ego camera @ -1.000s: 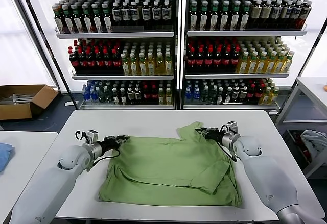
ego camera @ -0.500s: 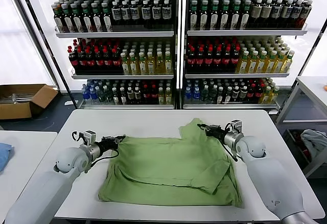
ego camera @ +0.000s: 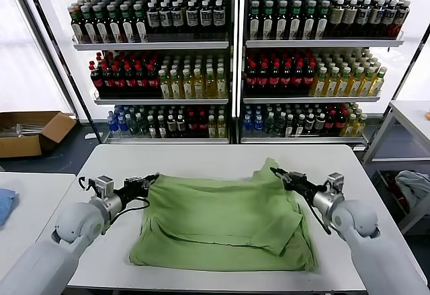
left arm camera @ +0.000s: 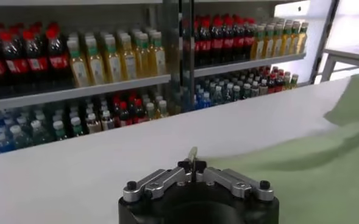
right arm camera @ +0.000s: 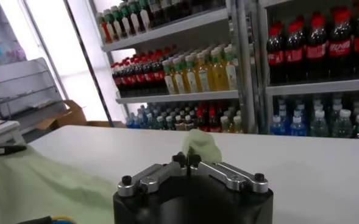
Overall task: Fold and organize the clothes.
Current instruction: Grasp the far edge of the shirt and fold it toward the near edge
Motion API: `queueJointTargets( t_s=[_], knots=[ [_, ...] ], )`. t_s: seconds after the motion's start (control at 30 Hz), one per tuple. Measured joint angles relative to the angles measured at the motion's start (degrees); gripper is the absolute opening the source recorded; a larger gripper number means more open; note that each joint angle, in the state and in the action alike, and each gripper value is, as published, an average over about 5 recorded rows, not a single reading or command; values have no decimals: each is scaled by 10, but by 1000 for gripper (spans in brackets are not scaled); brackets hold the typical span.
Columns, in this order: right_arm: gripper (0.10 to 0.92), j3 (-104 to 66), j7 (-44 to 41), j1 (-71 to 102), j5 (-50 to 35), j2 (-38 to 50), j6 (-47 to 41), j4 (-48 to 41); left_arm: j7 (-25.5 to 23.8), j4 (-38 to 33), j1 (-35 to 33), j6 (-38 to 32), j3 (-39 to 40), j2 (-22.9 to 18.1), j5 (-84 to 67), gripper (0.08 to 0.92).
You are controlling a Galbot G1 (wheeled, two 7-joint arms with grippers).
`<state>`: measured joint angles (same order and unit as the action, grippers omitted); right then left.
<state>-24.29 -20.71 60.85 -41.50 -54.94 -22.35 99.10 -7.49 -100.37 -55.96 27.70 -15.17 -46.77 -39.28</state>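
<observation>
My left claw [ego camera: 152, 180] and right claw [ego camera: 276, 172] each pinch a far corner of the green polo shirt [ego camera: 225, 221]; pulling unevenly could slip it free onto the worktop [ego camera: 201, 157].

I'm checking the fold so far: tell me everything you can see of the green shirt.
The light green shirt is soft, matte fabric, lying mostly flat on the white table, with creases and a layer folded over on the robot's right side. Its far corners are lifted: the left gripper is shut on one, the right gripper on the other, where a tuft shows between the fingers. No logo or buttons show.
</observation>
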Motion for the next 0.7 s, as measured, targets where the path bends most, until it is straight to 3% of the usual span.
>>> queueJointTargets(
  t_s=[0.47,0.57,0.7],
  knots=[
    [112,-108,24,238,39,-1,6,141,16,-122,-186,18,-78,3,36,89],
    [164,-120,33,268,52,-6,6,153,15,-134,-212,24,-84,0,51,95],
    [276,-137,40,292,63,-8,12,163,16,-142,-235,30,-95,-1,70,179]
  ],
)
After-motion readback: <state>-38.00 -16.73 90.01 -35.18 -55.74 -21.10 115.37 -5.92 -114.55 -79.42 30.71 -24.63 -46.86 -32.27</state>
